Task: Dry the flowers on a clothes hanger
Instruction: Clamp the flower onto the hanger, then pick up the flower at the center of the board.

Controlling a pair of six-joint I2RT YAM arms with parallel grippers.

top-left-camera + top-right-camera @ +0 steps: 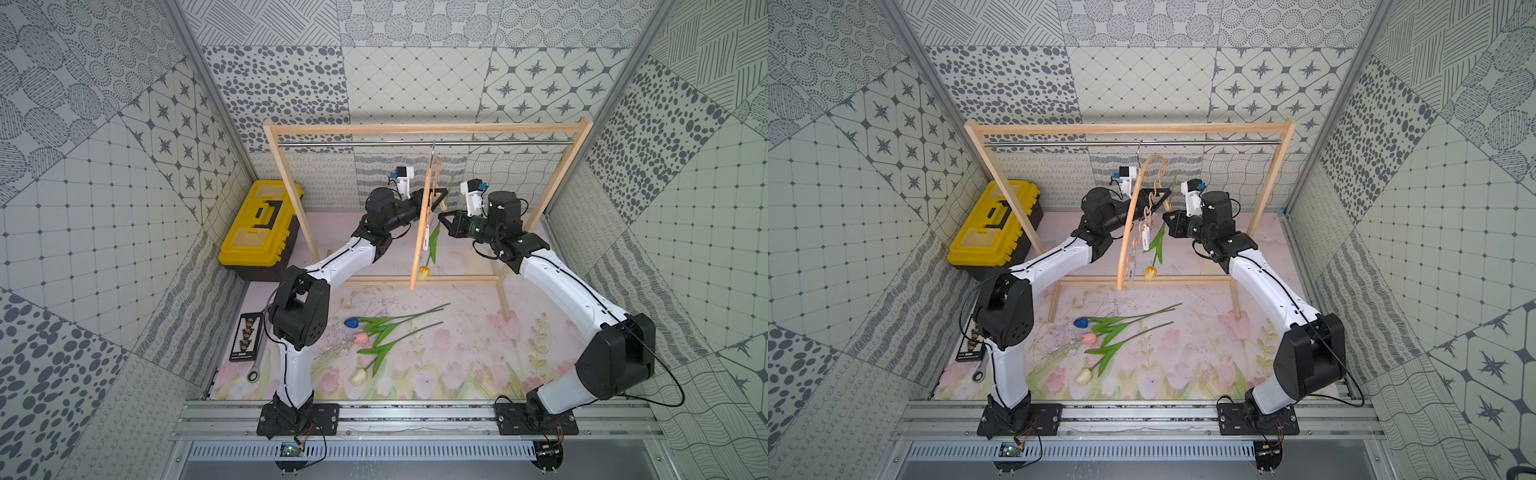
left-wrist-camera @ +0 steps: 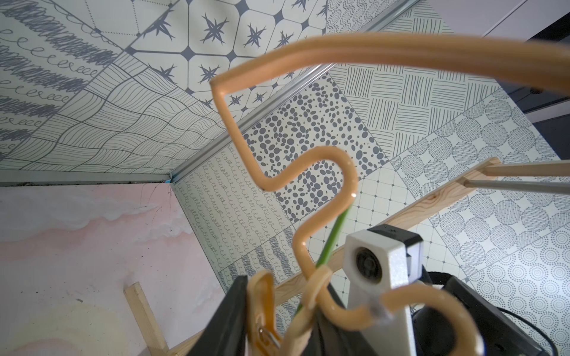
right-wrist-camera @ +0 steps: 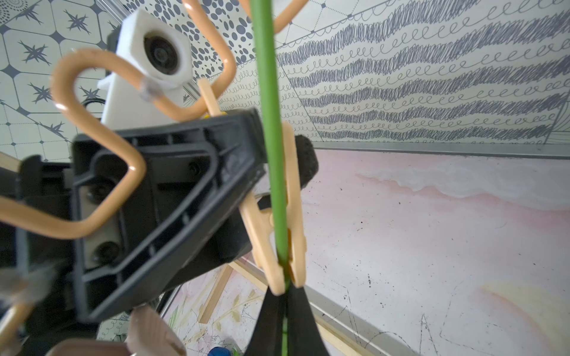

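The orange clothes hanger (image 1: 419, 232) (image 1: 1130, 224) hangs edge-on from the steel rod, its wavy rail (image 2: 324, 160) close to both wrist cameras. A yellow tulip (image 1: 424, 273) (image 1: 1150, 273) hangs head down from it. A beige clip (image 3: 293, 215) (image 2: 265, 308) pinches its green stem (image 3: 271, 123). My left gripper (image 1: 434, 198) (image 2: 283, 292) has a finger against each handle of that clip. My right gripper (image 1: 441, 217) (image 3: 285, 296) is shut on the stem just below the clip. Blue (image 1: 351, 322), pink (image 1: 361, 338) and cream (image 1: 359, 376) tulips lie on the mat.
A large wooden frame (image 1: 286, 183) carries the steel rod (image 1: 353, 144) across the back. A yellow toolbox (image 1: 259, 228) stands at the back left. A black bit case (image 1: 247, 336) and a wrench (image 1: 253, 372) lie along the left edge of the mat.
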